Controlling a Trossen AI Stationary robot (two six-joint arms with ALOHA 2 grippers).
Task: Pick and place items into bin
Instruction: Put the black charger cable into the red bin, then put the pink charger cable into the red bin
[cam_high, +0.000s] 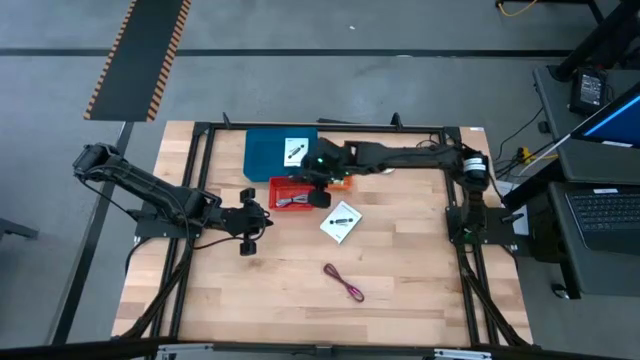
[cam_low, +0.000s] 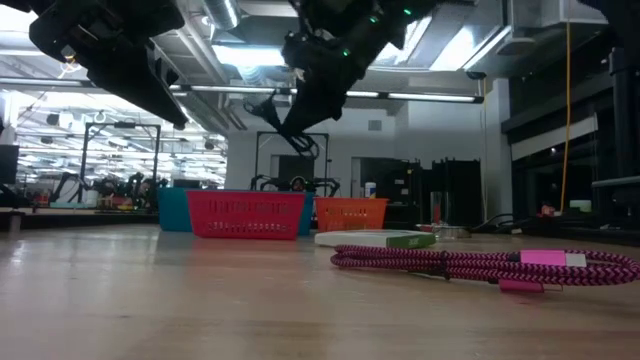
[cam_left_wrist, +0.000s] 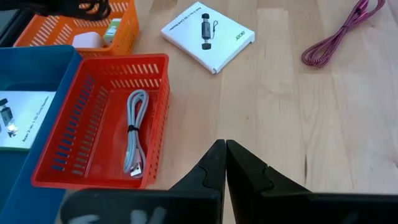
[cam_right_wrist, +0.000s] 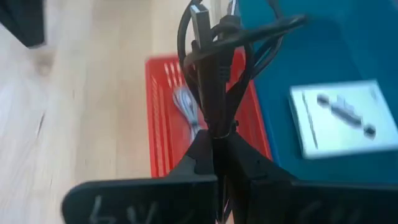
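Wooden tabletop (cam_high: 400, 290) inside black frame, grey floor around; monitors and laptop off to the right side.

Nearest the front edge: magenta braided cable (cam_high: 344, 283) lying loose on bare wood, well apart from both arms; same cable fills the foreground in low view (cam_low: 480, 263).

Next back: white card box (cam_high: 341, 222) with black printed device, flat on table, tilted, just right of red basket; also seen from left wrist (cam_left_wrist: 208, 34).

Left gripper (cam_high: 257, 221) hovering over table left of red basket, fingers pressed together, holding nothing (cam_left_wrist: 225, 163).

Red basket (cam_high: 283, 182) mid-table; grey coiled cable (cam_left_wrist: 135, 130) lying inside along its length.

Right gripper (cam_high: 322, 188) above red basket's right end, clenched on black coiled cable (cam_right_wrist: 214, 68); cable bundle hanging above basket, USB plug sticking out from the bundle.

Orange basket (cam_left_wrist: 56, 30) touching red basket, small white and green pieces inside; hard to identify.

Farthest: blue bin (cam_high: 265, 150) behind red basket, second white card (cam_high: 295, 150) lying flat inside.
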